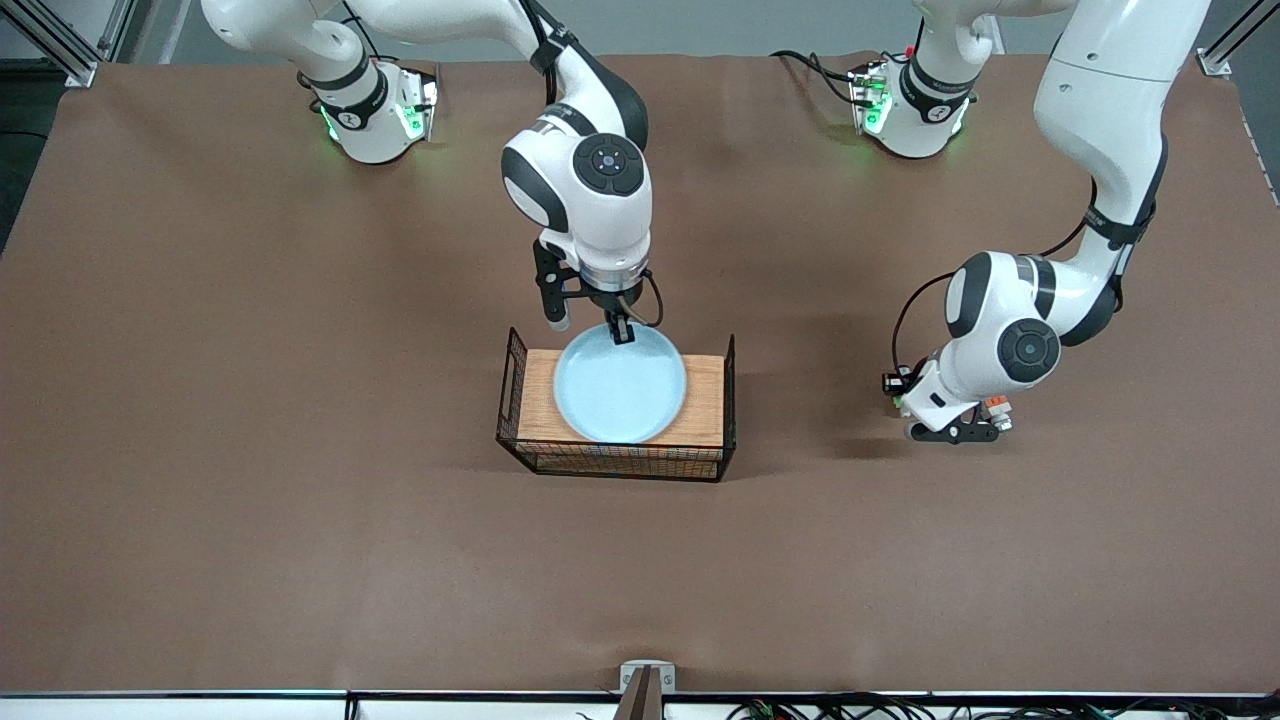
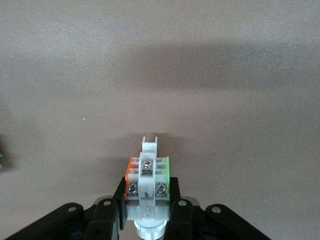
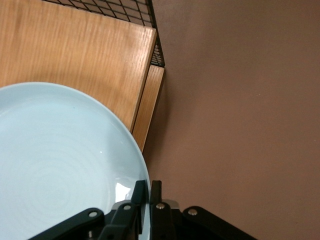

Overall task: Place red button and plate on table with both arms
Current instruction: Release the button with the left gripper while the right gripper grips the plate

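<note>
The pale-blue plate (image 1: 620,390) lies on the wooden top of a black wire rack (image 1: 705,400) in the middle of the brown table (image 1: 300,520). My right gripper (image 1: 622,332) is shut on the plate's rim at the edge farthest from the front camera. The right wrist view shows its jaws (image 3: 148,187) pinching the thin rim of the plate (image 3: 55,165). My left gripper (image 1: 965,432) is low over bare table toward the left arm's end. It is shut on the red button (image 2: 148,172), a whitish part with orange and green sides and a silver cap; the part also shows in the front view (image 1: 996,407).
The rack's wooden top (image 3: 75,50) and wire side stand close around the plate. Bare brown table spreads around the rack and under the left gripper. A small metal bracket (image 1: 645,685) sits at the table edge nearest the front camera.
</note>
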